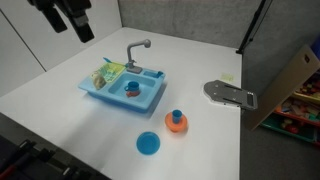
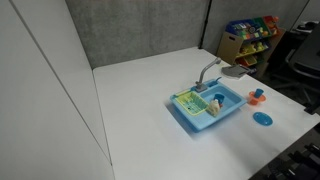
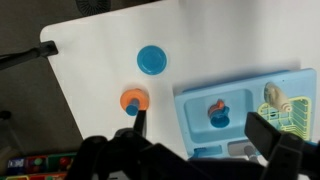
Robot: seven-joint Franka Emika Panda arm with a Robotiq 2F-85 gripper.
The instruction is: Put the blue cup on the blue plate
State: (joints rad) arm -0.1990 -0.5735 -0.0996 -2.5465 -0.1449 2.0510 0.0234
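Observation:
The blue cup (image 1: 176,116) (image 3: 131,106) stands on a small orange plate (image 1: 177,125) (image 3: 133,97), just off the light-blue toy sink (image 1: 125,98). The blue plate (image 1: 148,144) (image 2: 263,118) (image 3: 152,60) lies bare on the white table, a short way from the orange plate. My gripper (image 1: 72,27) hangs high roughly above the plates and the sink, open and holding nothing. In the wrist view its dark fingers (image 3: 272,133) frame the sink (image 3: 240,100) far below. In an exterior view the cup (image 2: 258,93) shows small on the orange plate.
A small blue-and-orange toy item (image 1: 131,90) (image 3: 217,113) lies in the sink basin, next to a rack with green pieces (image 1: 107,73) and a grey faucet (image 1: 137,47). A grey flat object (image 1: 230,95) lies near the table edge. A toy shelf (image 2: 250,35) stands beyond the table.

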